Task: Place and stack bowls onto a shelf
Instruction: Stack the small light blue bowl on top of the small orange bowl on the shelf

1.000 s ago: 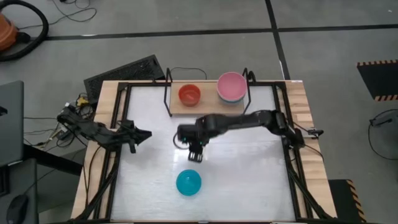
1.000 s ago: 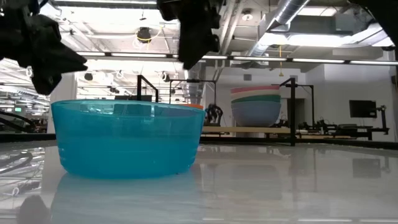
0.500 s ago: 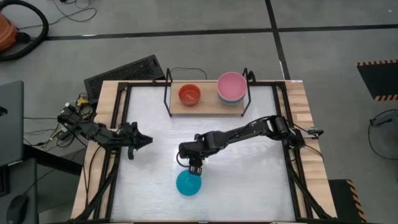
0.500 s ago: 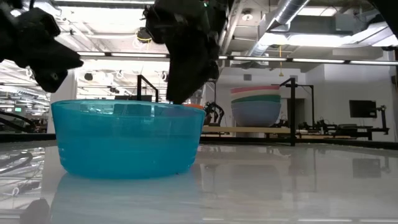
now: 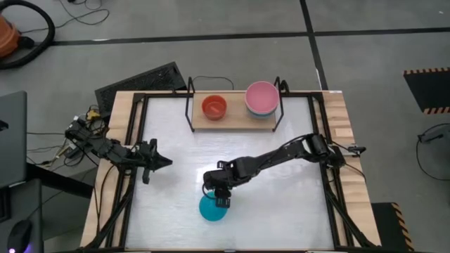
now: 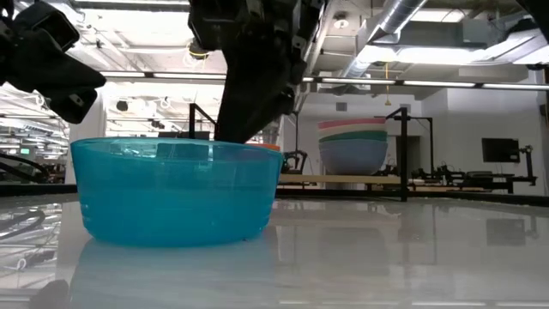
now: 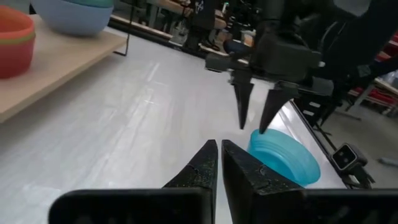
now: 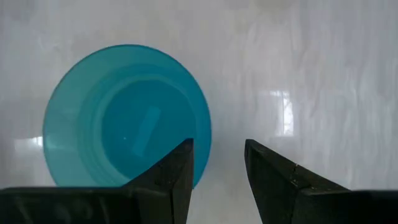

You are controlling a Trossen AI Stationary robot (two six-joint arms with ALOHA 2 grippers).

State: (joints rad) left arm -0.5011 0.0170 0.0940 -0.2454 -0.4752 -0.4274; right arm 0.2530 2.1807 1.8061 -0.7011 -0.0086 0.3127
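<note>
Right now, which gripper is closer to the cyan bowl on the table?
The right. The right gripper hangs open just above the cyan bowl, its fingers straddling the rim. The left gripper waits shut near the table's left side, well apart from the bowl.

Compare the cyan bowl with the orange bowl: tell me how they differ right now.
The cyan bowl sits on the white table, near its front; the orange bowl sits on the wooden shelf at the back. The cyan bowl stands alone, while the orange bowl rests in a green bowl beneath it. The right gripper hovers open over the cyan bowl's rim; nothing is near the orange one. Both are small, round and upright.
</note>
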